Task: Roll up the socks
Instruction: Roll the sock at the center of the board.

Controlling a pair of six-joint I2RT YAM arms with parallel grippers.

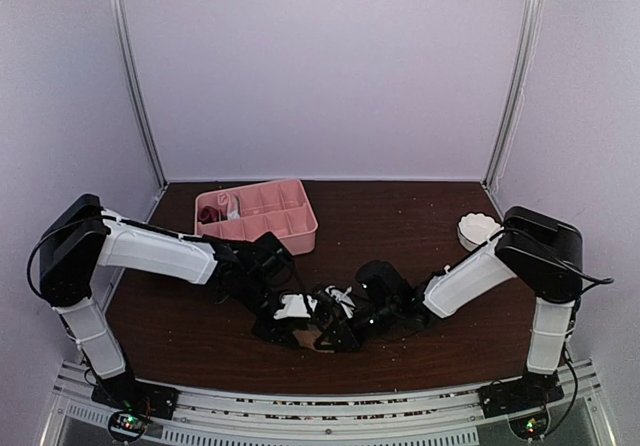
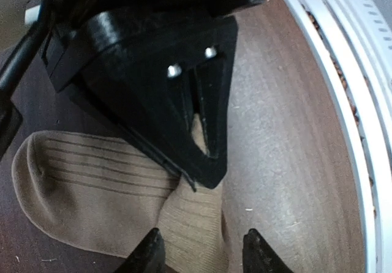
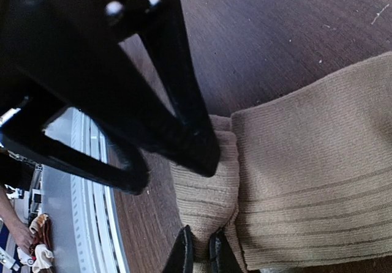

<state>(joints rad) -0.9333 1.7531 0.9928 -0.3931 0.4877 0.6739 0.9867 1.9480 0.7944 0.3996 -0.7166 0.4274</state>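
**Overhead view.** I see both arms reaching inward and meeting over the near middle of the dark wooden surface (image 1: 400,216). The two pincers crowd together there and hide almost all of the tan sock. Only this view shows the pink divided tray (image 1: 290,234) at the far left of centre, with a dark red bundle (image 1: 218,209) at its left end. It alone also shows a small white dish (image 1: 478,229) at the right, beside the right arm.

**Left wrist view.** The tan sock (image 2: 79,187) lies flat on the surface, its ribbing and thin stripes plain to see. The left pincer (image 2: 199,258) is released. Its tips stand apart astride a narrow doubled part of the sock, one tip at the fabric's edge and the other over bare wood. The right pincer faces this camera as a black wedge with a strip of tan fabric caught between its fingers. The white slotted rail (image 2: 343,71) runs along the near edge.

**Right wrist view.** The right pincer (image 3: 201,254) is clenched, grasping the sock at its doubled end, with the fingers almost together. Only here can I see the fabric bunched into a short thick lump beside the flat length. One finger of the left pincer meets that lump, and the other hangs beside it over the wood.
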